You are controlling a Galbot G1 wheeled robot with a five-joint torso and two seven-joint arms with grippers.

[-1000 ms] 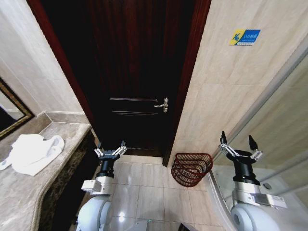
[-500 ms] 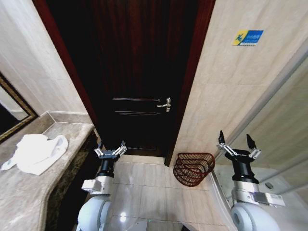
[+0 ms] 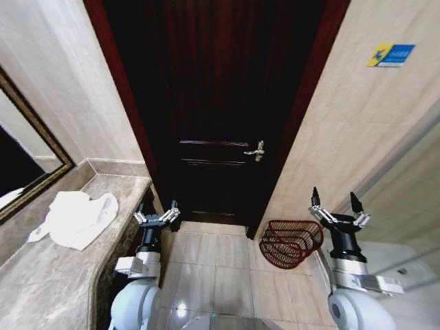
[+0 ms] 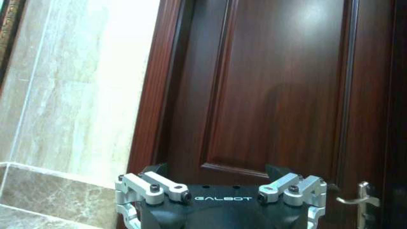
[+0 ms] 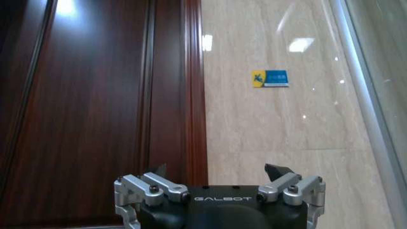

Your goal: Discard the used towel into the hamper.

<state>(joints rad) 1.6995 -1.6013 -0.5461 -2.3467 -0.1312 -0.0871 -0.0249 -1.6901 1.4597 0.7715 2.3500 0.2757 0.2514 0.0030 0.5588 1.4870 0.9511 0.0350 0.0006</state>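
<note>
A crumpled white towel (image 3: 77, 216) lies on the marble counter (image 3: 48, 275) at the left of the head view. The hamper (image 3: 291, 243), a dark reddish-brown openwork basket, stands on the floor by the wall to the right of the door. My left gripper (image 3: 156, 214) points forward, open and holding nothing, just right of the counter's edge. My right gripper (image 3: 336, 207) also points forward, tilted slightly up, open and holding nothing, right beside the hamper. In the wrist views, the left gripper (image 4: 220, 191) and the right gripper (image 5: 218, 183) face the door and the wall.
A dark wooden door (image 3: 220, 110) with a metal handle (image 3: 256, 150) is straight ahead. A framed mirror (image 3: 24, 158) hangs above the counter. A blue-and-yellow sign (image 3: 390, 54) is on the tiled right wall. Tiled floor (image 3: 220, 275) lies between the arms.
The whole head view has shifted: door, towel and hamper now sit farther right in the picture, so the camera turned left. Both grippers stay raised and open.
</note>
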